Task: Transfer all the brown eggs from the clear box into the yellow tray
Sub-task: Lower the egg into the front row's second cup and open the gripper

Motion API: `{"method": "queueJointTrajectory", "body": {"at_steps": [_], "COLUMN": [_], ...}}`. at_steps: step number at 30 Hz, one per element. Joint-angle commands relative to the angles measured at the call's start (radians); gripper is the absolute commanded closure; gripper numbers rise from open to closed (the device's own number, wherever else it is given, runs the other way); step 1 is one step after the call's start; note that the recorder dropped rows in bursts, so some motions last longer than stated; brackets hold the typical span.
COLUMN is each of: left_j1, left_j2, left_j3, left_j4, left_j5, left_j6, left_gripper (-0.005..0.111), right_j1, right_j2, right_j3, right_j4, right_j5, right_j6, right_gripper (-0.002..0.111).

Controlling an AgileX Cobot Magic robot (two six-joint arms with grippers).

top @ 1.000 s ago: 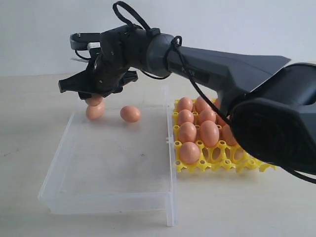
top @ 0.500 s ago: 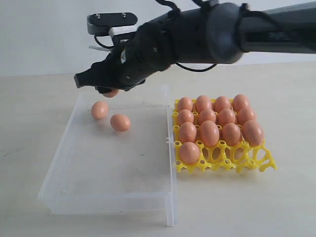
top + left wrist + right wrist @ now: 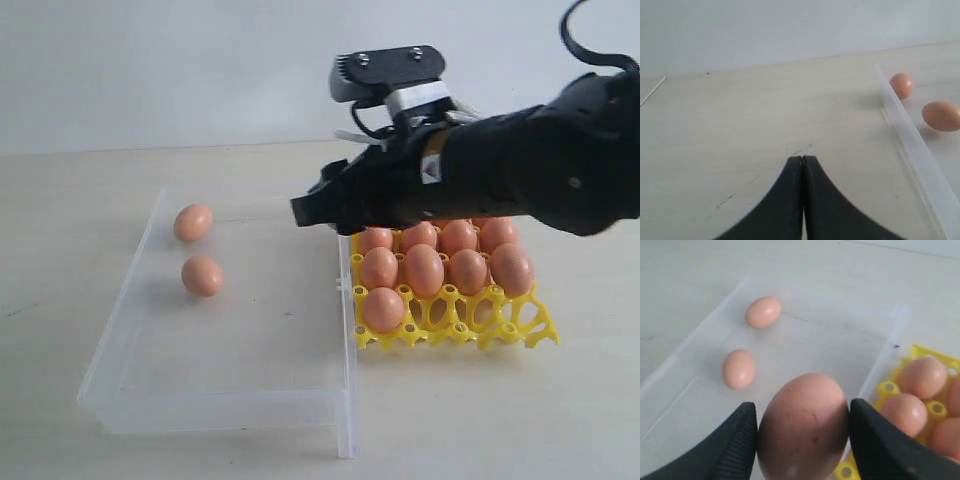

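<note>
Right wrist view: the right gripper (image 3: 804, 437) carries one brown egg (image 3: 802, 415) above the wall between the clear box (image 3: 215, 410) and the yellow tray (image 3: 540, 335).
Its jaws stand wide, pressed on the shell's two flanks. The left gripper (image 3: 802, 165) is pinched closed and empty over the table (image 3: 740, 120) outside the box. In the exterior view the tray sits at 3 o'clock of the box, with free cups (image 3: 475, 322) along its 6 o'clock edge. Two loose eggs (image 3: 193, 221) lie toward the box's 10 o'clock corner. The egg should travel level to a free cup, go down until seated, and be let go only then, clear of the seated eggs (image 3: 383, 308).
</note>
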Motion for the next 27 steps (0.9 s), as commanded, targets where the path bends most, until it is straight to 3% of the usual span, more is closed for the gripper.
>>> {"method": "queueJointTrajectory", "body": {"at_steps": [1, 5, 10, 27], "left_j1": [0.001, 0.001, 0.001, 0.001], "left_j2": [-0.006, -0.006, -0.006, -0.006], "left_j3": [-0.004, -0.004, -0.004, -0.004], "left_j4": [-0.003, -0.003, -0.003, -0.003], "left_j5": [-0.012, -0.012, -0.012, -0.012], "left_j6": [-0.004, -0.004, -0.004, -0.004], "left_gripper": [0.107, 0.107, 0.107, 0.107], "right_j1": [-0.088, -0.115, -0.136, -0.193], "right_j2": [-0.057, -0.061, -0.038, 0.079], "right_j3": [0.134, 0.257, 0.355, 0.362], "right_j4": [-0.011, -0.010, 0.093, 0.103], "right_j5": [-0.129, -0.334, -0.442, -0.440], "right_j6": [-0.016, -0.063, -0.126, -0.113], "right_gripper": [0.108, 0.108, 0.108, 0.108]}}
